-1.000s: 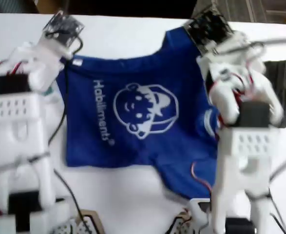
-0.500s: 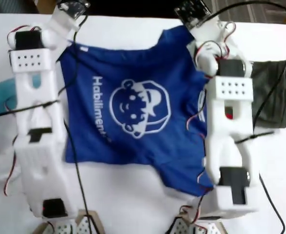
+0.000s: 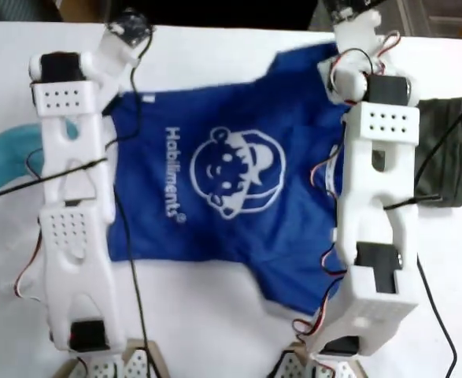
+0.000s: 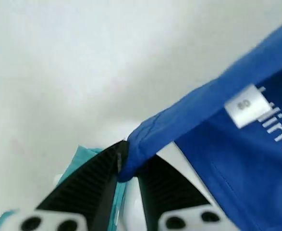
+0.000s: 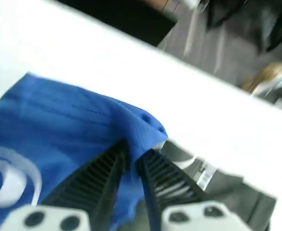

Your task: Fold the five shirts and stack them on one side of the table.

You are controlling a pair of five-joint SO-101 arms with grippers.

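A blue shirt (image 3: 231, 173) with a white cartoon face print lies spread on the white table (image 3: 207, 51) between the two arms. My left gripper (image 4: 125, 161) is shut on a corner of the blue shirt (image 4: 237, 159), close to its white size tag (image 4: 244, 103). My right gripper (image 5: 133, 153) is shut on the far hem of the blue shirt (image 5: 68, 125). In the high view the left arm (image 3: 69, 173) covers the shirt's left edge. The right arm (image 3: 376, 181) lies along its right side. Both arms stretch toward the far edge of the table.
A dark folded shirt (image 3: 445, 150) lies at the right of the table, also seen under the right gripper as a dark shirt (image 5: 217, 192). A teal shirt (image 3: 2, 157) lies at the left edge, and teal cloth (image 4: 83, 161) shows beneath the left fingers. Cables trail from both arms.
Both arms have stretched out toward the far edge of the table, holding the shirt's corners. The blue shirt has been drawn flatter and has shifted slightly right.
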